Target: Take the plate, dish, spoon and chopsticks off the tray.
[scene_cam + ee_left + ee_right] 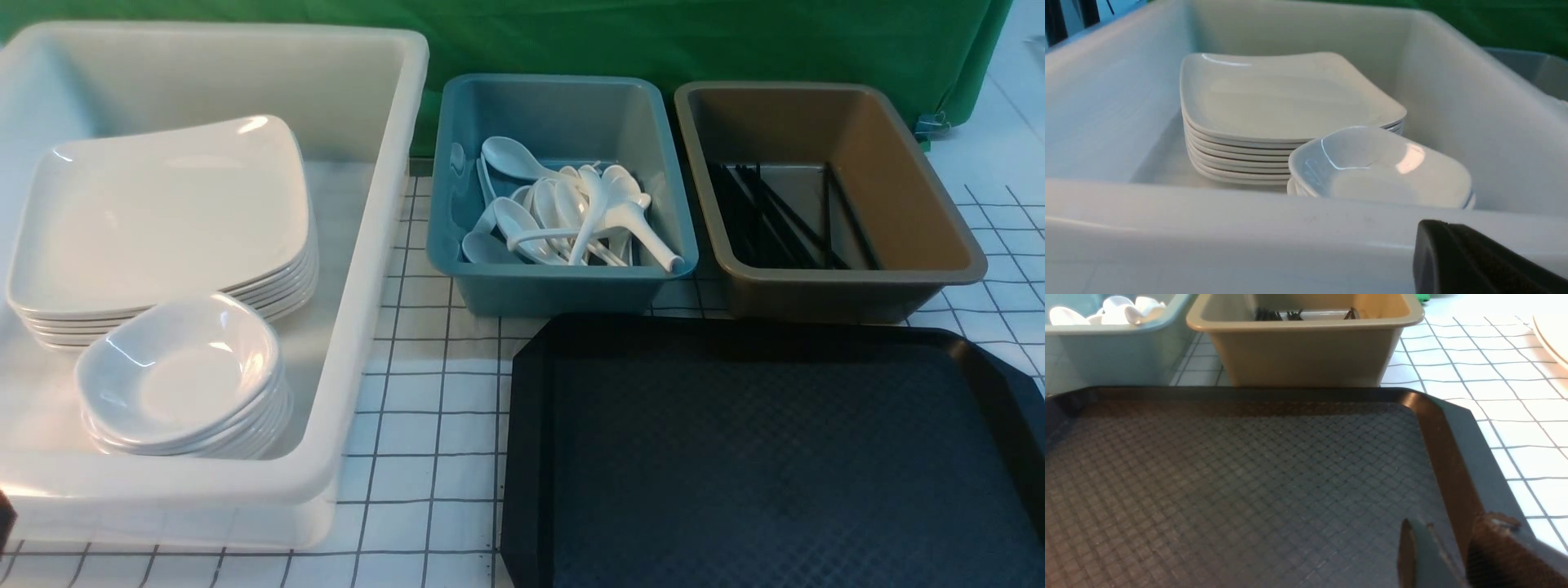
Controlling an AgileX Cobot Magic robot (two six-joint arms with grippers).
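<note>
The black tray [775,457] lies at the front right with nothing on it; its diamond-textured floor [1229,477] fills the right wrist view. A plate [163,212] tops a stack in the white tub, and a dish [180,367] tops a smaller stack in front of it. Spoons [563,212] are heaped in the teal tub. Chopsticks [784,216] lie in the brown tub. My left gripper [1437,228] is shut and empty, just outside the white tub's near wall. My right gripper [1449,522] is open above the tray's right rim, holding nothing.
The white tub [367,245] stands at the left, the teal tub [563,286] in the middle and the brown tub [833,294] at the right, behind the tray. A checked cloth [433,408] covers the table. A pale dish edge [1553,339] shows far right.
</note>
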